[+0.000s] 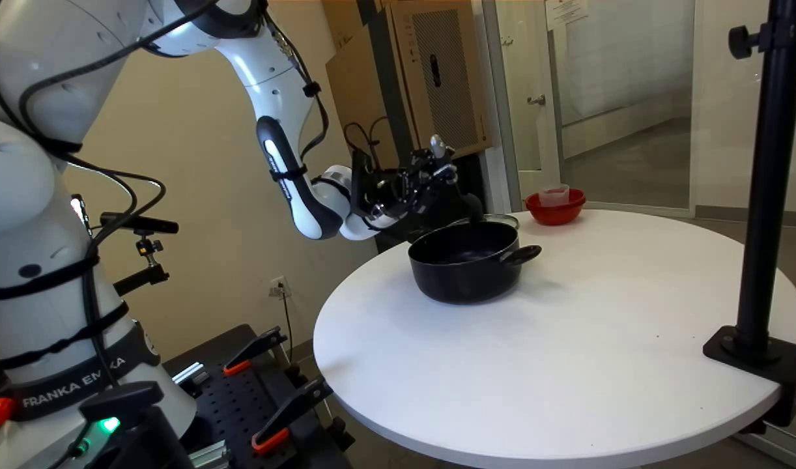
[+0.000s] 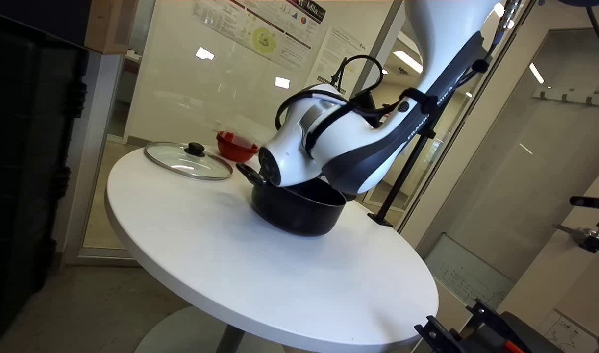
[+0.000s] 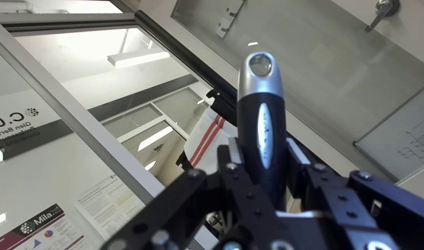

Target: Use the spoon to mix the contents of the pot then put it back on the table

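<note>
"The gripper (image 3: pixel 266 151) pinches the spoon (image 3: pixel 262 118), silver tip toward twelve in the wrist view!"
"And the round black pot (image 1: pixel 464 280)? Ten o'clock on the smooth white table (image 1: pixel 567 365), in an exterior view!"

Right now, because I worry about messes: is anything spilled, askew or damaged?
Nothing stands out. The pot sits upright on the table, the glass lid lies knob-up near the red bowl, and the gripper holds the spoon. I see no spill or damage.

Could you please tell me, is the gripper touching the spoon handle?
Touching. The wrist view shows the gripper closed on the black spoon handle, with one finger pad against each side.
</note>
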